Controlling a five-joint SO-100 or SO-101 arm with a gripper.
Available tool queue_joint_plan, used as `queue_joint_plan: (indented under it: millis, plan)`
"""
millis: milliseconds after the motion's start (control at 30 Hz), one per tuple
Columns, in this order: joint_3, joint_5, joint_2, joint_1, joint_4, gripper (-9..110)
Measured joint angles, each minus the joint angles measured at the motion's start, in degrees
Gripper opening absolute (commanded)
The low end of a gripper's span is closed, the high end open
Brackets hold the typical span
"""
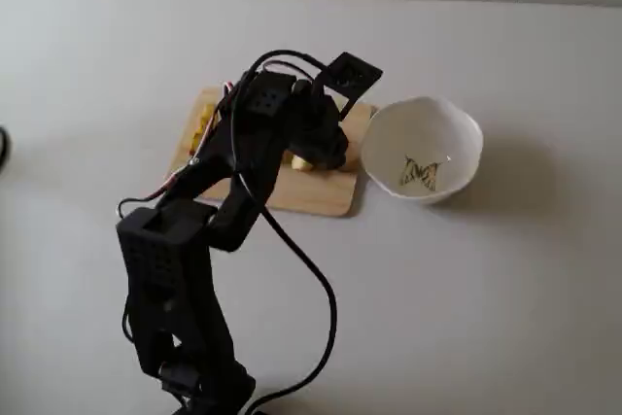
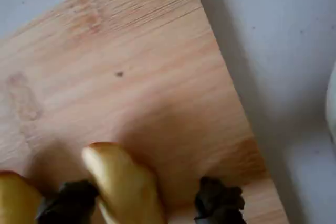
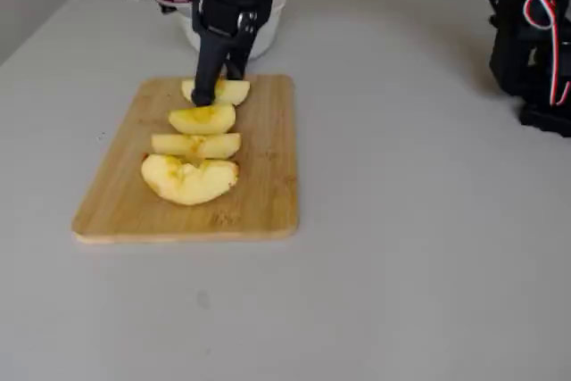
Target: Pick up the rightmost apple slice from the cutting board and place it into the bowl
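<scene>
The cutting board (image 3: 263, 185) holds several apple wedges in a row. The apple slice (image 3: 228, 92) is the pale wedge at the row's far end, nearest the bowl (image 3: 271, 22). My gripper (image 3: 219, 86) stands over it, pointing down and open. In the wrist view the apple slice (image 2: 123, 182) lies on the board (image 2: 131, 66) between my fingertips (image 2: 218, 200); the left one touches it and the right one stands apart. In a fixed view the arm hides most of the slice (image 1: 303, 163), and the white bowl (image 1: 465, 138), with a butterfly drawing inside, sits just right of the board (image 1: 316, 196).
Three more wedges (image 3: 190, 178) lie nearer on the board; one shows at the wrist view's lower left (image 2: 13, 198). A black device with red and white cables (image 3: 528, 37) stands at the table's right. A black cable (image 1: 326, 308) loops beside the arm's base.
</scene>
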Motion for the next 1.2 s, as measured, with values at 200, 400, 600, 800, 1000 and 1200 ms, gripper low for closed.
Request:
queue_joint_plan:
  millis: [200,400,600,800,1000,1200]
  plan:
    - [-2.64,0.0,-1.67,0.0,-0.53,0]
    - [-3.87,0.35,-1.93,0.0,0.35,0]
    - [-7.21,1.85,-2.37,0.0,3.87,0]
    - [-15.91,4.04,-2.37,0.0,9.4,0]
    - [-17.58,7.73,0.18,1.41,10.63,0]
    - [-17.93,9.93,6.06,7.12,10.99,0]
